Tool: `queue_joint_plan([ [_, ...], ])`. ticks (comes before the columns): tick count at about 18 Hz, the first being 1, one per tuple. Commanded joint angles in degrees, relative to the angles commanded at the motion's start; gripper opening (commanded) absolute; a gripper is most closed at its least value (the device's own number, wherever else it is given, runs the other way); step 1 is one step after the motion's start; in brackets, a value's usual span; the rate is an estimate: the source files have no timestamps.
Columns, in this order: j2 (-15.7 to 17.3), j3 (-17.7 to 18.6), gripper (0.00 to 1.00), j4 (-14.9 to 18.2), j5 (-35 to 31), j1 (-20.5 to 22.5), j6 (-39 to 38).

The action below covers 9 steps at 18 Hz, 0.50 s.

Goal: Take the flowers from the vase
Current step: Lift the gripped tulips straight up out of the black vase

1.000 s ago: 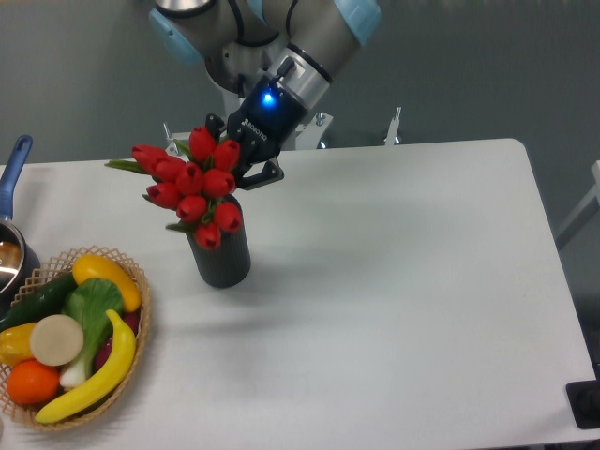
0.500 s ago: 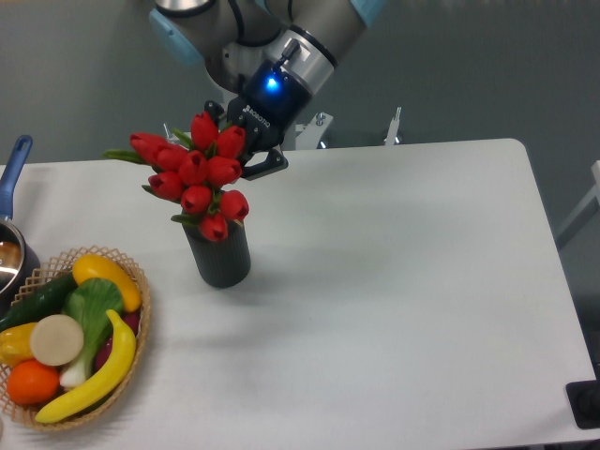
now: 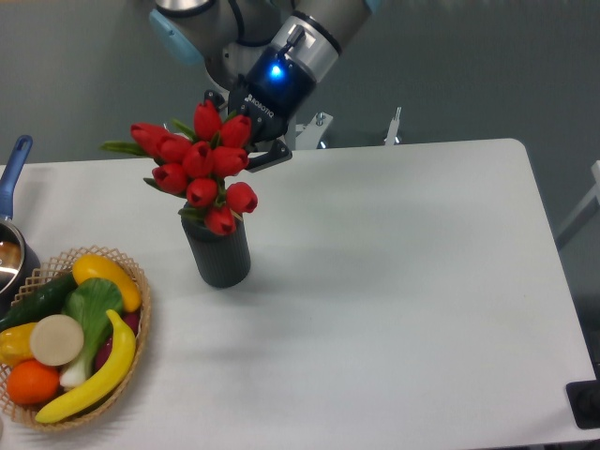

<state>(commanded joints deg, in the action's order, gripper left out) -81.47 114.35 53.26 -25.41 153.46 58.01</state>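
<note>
A robotics lab: a bare white table (image 3: 394, 281) against a plain grey wall (image 3: 469, 66), props laid out.

White table (image 3: 394, 281) with rounded corners, evenly lit, soft shadows. Plain grey wall (image 3: 487, 66) behind. Two small metal fixtures (image 3: 397, 125) at the far edge.

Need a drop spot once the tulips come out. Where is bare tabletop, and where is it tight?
The table is bare right of the vase, out to its right and front edges. The left side is crowded: the fruit basket sits just beside the vase, a pot at the left edge, and the gripper with the flowers above.
</note>
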Motion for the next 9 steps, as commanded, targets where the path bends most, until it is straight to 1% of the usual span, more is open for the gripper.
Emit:
queue_joint_plan([
  [3,0.09,-0.35,0.03,0.00,1.23,0.70,-0.44],
  [5,0.09,-1.31,0.03,0.00,1.32,0.97,-1.84],
  [9,-0.44,-2.98,0.03,-0.09,1.85,2.20,-2.11],
])
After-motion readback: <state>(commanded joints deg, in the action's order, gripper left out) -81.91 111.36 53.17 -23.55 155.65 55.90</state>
